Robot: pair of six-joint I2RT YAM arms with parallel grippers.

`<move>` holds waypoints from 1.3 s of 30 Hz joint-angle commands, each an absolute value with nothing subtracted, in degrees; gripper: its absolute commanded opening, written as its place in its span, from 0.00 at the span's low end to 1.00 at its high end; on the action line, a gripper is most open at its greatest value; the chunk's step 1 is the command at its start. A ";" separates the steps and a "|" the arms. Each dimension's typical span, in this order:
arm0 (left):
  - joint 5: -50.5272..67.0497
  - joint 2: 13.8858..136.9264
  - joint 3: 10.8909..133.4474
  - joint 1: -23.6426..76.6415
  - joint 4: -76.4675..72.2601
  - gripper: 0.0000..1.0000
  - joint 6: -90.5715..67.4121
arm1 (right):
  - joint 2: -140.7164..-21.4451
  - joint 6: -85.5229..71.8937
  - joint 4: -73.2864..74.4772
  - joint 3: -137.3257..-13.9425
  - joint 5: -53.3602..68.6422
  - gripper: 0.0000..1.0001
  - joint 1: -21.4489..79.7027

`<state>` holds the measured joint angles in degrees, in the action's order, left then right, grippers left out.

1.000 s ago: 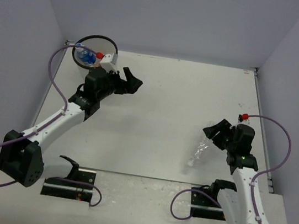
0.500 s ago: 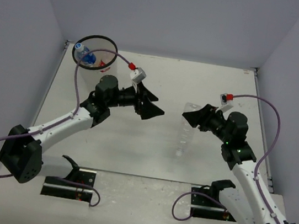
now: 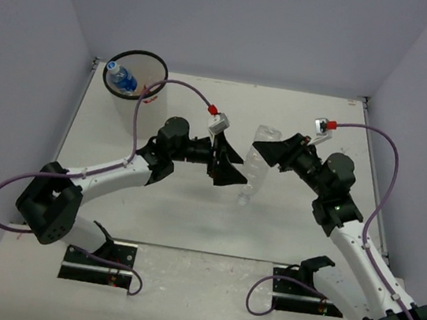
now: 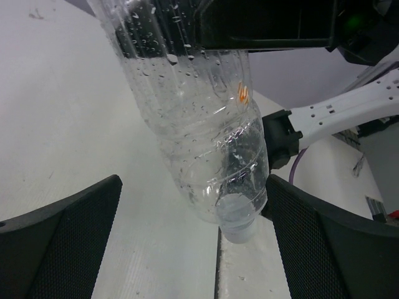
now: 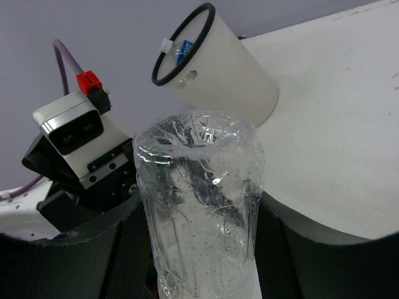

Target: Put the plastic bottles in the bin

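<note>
Here, the right pincer (image 3: 267,152) grips the clear bottle (image 3: 251,177), its cap end between the spread fingers (image 4: 62,240) of the left pincer (image 3: 238,168).

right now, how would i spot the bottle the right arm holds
Find the middle of the white table, where both arms reach. The plain clear bottle is held in the right gripper, unlabelled, unlike the blue-labelled bottle in the bin.

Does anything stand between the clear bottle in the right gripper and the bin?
Yes: the left gripper, fingers open beside the clear bottle's cap end, and its arm lie on the line toward the bin. Nothing else visible does.
</note>
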<state>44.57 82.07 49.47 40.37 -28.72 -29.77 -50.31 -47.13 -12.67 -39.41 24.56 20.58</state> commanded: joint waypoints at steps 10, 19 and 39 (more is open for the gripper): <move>43.75 86.13 53.77 43.69 -33.34 1.00 -32.33 | -57.64 -50.88 -27.15 -40.83 19.87 0.00 27.36; 41.45 84.40 52.98 43.86 -32.26 0.55 -31.55 | -61.72 -49.83 -29.62 -42.95 21.22 0.00 29.88; 25.70 75.64 54.19 43.85 -17.16 0.09 -23.20 | -53.53 -40.44 4.87 -53.63 -10.54 0.99 29.96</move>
<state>33.72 80.08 51.38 43.78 -22.11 -28.82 -52.76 -43.31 -9.08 -46.55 6.67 30.70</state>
